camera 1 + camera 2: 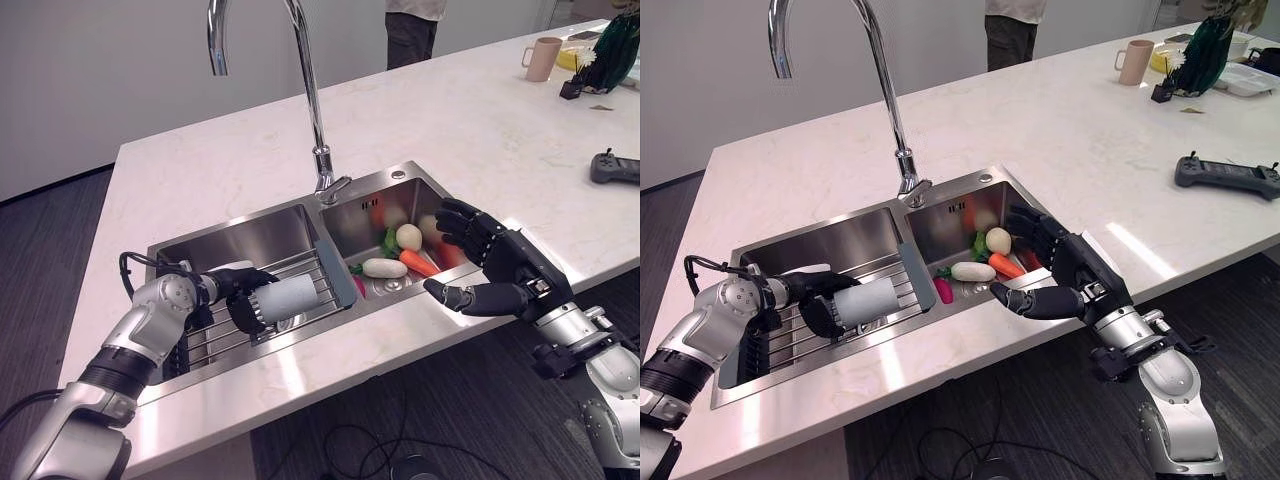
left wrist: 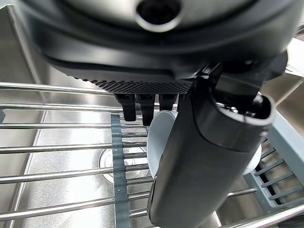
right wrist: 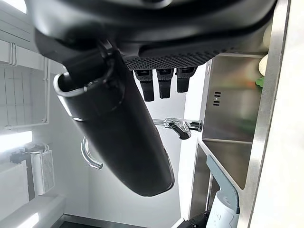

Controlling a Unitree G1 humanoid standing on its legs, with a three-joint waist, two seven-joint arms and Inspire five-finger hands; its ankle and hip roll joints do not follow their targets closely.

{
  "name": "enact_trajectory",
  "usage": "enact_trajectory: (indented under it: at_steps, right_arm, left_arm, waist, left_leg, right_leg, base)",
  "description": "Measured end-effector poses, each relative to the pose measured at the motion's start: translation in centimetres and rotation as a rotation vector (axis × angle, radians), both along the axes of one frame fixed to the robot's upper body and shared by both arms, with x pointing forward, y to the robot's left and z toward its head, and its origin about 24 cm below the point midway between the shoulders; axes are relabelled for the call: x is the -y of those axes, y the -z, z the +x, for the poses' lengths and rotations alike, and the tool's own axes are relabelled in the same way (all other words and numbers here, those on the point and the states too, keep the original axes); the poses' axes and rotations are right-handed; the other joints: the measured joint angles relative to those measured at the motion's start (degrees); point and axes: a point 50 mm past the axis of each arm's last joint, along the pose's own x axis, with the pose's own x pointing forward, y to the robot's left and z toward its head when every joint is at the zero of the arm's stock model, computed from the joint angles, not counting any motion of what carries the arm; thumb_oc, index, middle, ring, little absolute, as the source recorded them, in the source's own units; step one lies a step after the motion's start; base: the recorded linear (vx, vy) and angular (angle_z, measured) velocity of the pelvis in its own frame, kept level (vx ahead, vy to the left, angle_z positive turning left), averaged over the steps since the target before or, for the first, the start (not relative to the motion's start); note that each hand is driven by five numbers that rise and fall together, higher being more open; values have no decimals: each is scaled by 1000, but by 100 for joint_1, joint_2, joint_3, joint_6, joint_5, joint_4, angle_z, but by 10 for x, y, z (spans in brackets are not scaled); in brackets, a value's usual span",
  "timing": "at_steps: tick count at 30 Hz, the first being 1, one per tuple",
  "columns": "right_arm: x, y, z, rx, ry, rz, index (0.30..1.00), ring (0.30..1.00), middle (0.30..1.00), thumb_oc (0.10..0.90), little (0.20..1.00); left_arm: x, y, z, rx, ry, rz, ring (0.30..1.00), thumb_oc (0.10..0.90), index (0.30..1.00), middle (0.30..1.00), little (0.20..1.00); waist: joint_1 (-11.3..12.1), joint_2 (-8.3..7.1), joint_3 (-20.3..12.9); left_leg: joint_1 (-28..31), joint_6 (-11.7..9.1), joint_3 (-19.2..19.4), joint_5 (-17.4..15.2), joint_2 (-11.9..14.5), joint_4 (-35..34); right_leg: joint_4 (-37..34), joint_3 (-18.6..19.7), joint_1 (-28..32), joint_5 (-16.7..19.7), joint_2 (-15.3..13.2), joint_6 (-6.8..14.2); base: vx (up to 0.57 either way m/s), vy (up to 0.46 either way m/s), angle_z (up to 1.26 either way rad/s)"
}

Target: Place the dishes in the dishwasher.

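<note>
Lower left: left hand [image 1: 243,297] open at a white cup [image 1: 287,297] lying on the wire rack [image 1: 300,265] in the sink's [image 1: 262,232] left basin. Centre: vegetables [image 1: 400,252] (right basin). Lower right: right hand [image 1: 497,272] spread, holding nothing, over the bench [image 1: 470,120] edge.

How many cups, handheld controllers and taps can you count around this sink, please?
Cups: 2, a pale grey cup by the left hand, and a beige ceramic mug
Black handheld controller: 1
Curved chrome tap: 1
Total: 4
</note>
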Motion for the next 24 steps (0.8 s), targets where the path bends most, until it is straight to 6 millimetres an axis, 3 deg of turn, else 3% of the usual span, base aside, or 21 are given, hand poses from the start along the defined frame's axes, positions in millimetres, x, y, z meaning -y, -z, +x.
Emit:
enact_trajectory:
  at_steps: [24]
  right_arm:
    - [0, 0, 0, -2, 3, 2, 900, 900, 900, 800, 900]
  left_arm:
    - [10, -5, -5, 34, 60, 42, 900, 800, 900, 900, 900]
  waist:
    - [69, -16, 11]
  left_leg:
    - [-3, 7, 56, -6, 5, -19]
  right_leg:
    - [-83, 55, 4, 48, -4, -3]
  base:
    - [-9, -2, -1]
